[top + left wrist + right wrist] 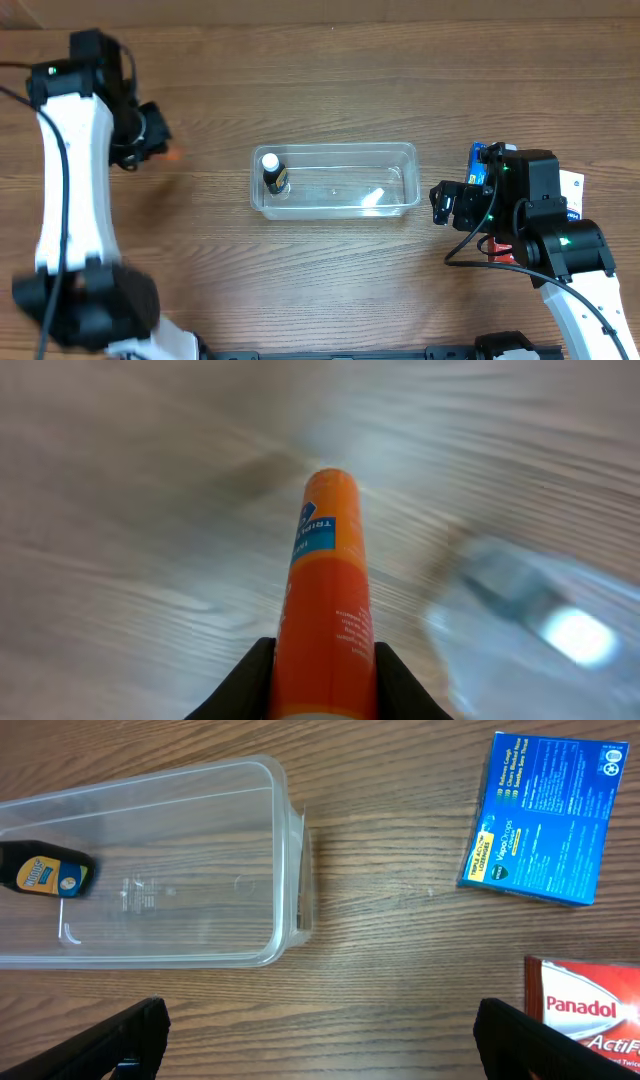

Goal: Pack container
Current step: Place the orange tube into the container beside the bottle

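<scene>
Closest in, our left gripper (322,656) is clamped on the lower part of an orange tube (325,570), which pokes out ahead of the fingers. That view is blurry, so we can't judge how square the hold is. In the overhead view that arm sits well apart from the container (335,147), off to its left. Over on the other side, our right gripper (320,1032) is spread wide with nothing in it, hovering just beside the container's near short end. The container itself sits mid-table (400,970), upright, with only a small dark bottle (45,875) standing at its far end, so there's loads of room. We reckon this tub is light, thin-walled and a bit flexy, and smooth enough to skate on the wood if bumped. If it needs steadying, we'd pinch the rim at a short wall near a rounded corner, not a long side, which would probably bow. Farther out from the right gripper, a red Panadol box (585,1010) and then a blue box (540,820) lie flat.
</scene>
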Robot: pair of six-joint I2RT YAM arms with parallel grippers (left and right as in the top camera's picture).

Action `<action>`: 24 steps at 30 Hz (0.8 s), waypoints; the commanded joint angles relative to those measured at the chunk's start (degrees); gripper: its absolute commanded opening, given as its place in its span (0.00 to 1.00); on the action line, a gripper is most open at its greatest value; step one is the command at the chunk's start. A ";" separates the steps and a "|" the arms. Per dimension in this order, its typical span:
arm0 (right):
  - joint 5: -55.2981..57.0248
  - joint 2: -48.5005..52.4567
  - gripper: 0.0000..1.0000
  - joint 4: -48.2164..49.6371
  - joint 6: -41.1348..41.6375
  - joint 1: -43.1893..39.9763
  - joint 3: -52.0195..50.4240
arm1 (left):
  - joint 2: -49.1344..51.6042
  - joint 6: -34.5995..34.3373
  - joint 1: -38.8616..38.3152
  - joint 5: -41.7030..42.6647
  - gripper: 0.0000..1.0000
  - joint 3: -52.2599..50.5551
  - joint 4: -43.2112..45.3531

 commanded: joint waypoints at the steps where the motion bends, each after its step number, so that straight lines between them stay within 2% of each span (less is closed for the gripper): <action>1: -0.04 -0.35 1.00 0.24 -0.20 -0.07 1.51 | -13.84 0.04 -11.10 3.74 0.04 0.55 -0.39; 6: -0.07 -0.35 1.00 0.26 -0.20 -0.07 1.51 | -15.21 -1.07 -26.51 3.69 0.04 -0.09 -5.18; 9: -0.07 -0.35 1.00 0.20 -0.20 -0.07 1.51 | -12.94 -2.60 -31.58 1.70 0.04 -4.96 -2.19; 15: -0.07 -0.35 1.00 0.02 -0.20 -0.07 1.51 | -6.69 -3.13 -32.06 1.75 0.04 -17.03 5.35; 24: -0.07 -0.35 1.00 -0.02 -0.20 -0.07 1.51 | -1.20 -2.97 -32.06 0.04 0.07 -17.46 7.50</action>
